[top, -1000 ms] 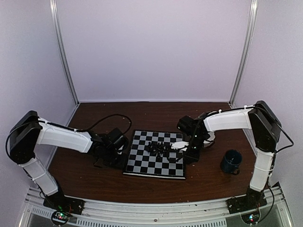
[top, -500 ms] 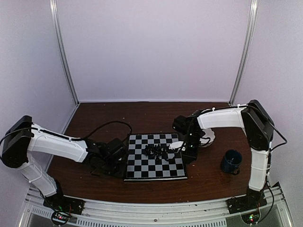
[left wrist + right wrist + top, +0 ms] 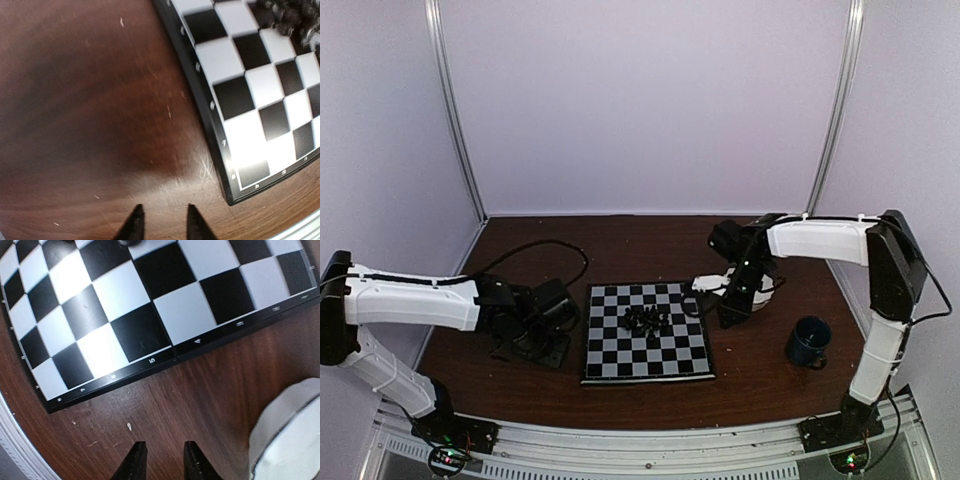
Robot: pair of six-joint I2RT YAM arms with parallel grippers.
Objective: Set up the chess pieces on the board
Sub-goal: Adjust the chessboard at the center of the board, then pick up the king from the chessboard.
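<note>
The board point(image 3: 620, 362) lies square on the brown table, its checks and dark rim also filling the left wrist view point(image 3: 235, 145) and the right wrist view point(image 3: 150, 290). The chess pieces point(image 3: 648, 320) sit bunched in a small black heap near the board's middle, a blurred dark clump in the left wrist view point(image 3: 290, 15). My left gripper point(image 3: 552, 345) point(image 3: 162, 225) is open over bare wood, just left of the board's near-left corner. My right gripper point(image 3: 728, 315) point(image 3: 162, 460) is open above the table, just off the board's right rim. Neither holds anything.
A white scalloped bowl point(image 3: 765, 285) point(image 3: 290, 435) stands right of the board, partly behind the right arm. A dark blue mug point(image 3: 808, 341) sits at the near right. A black cable point(image 3: 545, 250) loops behind the left arm.
The board, skewed a second ago, now lies square. Both grippers have opened and drawn back from its left and right edges. The heap of pieces stayed on the board.
</note>
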